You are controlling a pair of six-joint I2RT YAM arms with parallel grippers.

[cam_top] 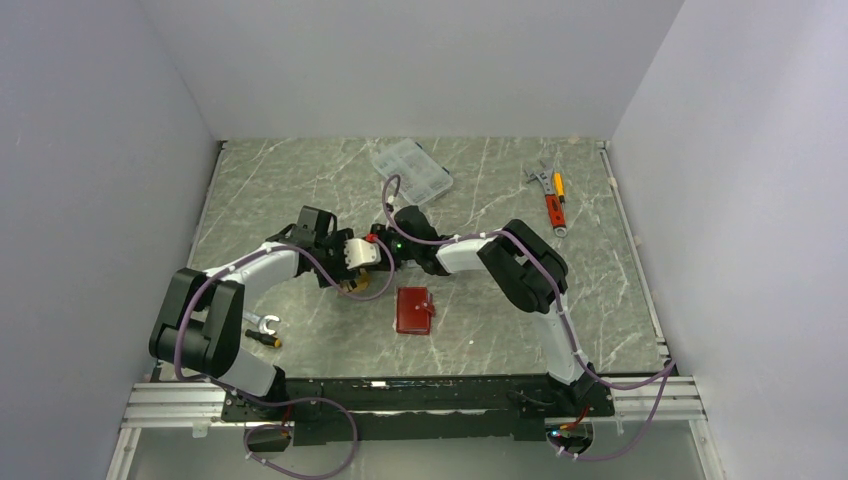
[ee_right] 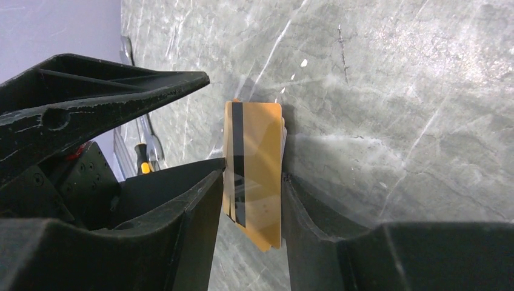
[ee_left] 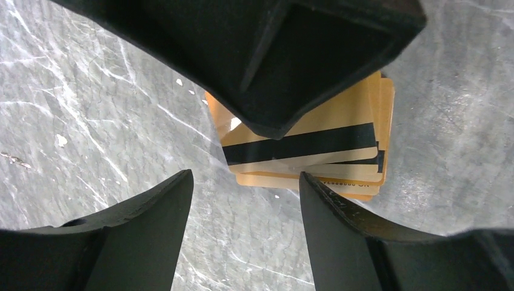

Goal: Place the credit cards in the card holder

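A stack of orange-gold credit cards (ee_right: 254,173), the top one with a black stripe, sits between the fingers of my right gripper (ee_right: 253,173), which is shut against the stack's two long edges just above the table. In the left wrist view the cards (ee_left: 315,154) lie just past my open, empty left gripper (ee_left: 245,176), with a right finger (ee_left: 273,54) over them. From above, both grippers meet at mid-table: left (cam_top: 345,278), right (cam_top: 372,262), cards (cam_top: 352,287). The red card holder (cam_top: 414,310) lies closed to their right. No silver-grey or greenish card shows.
A clear plastic compartment box (cam_top: 412,170) lies at the back centre. A wrench and red and orange-handled tools (cam_top: 550,195) lie at the back right. A small wrench and a yellow-black tool (cam_top: 265,330) lie by the left arm's base.
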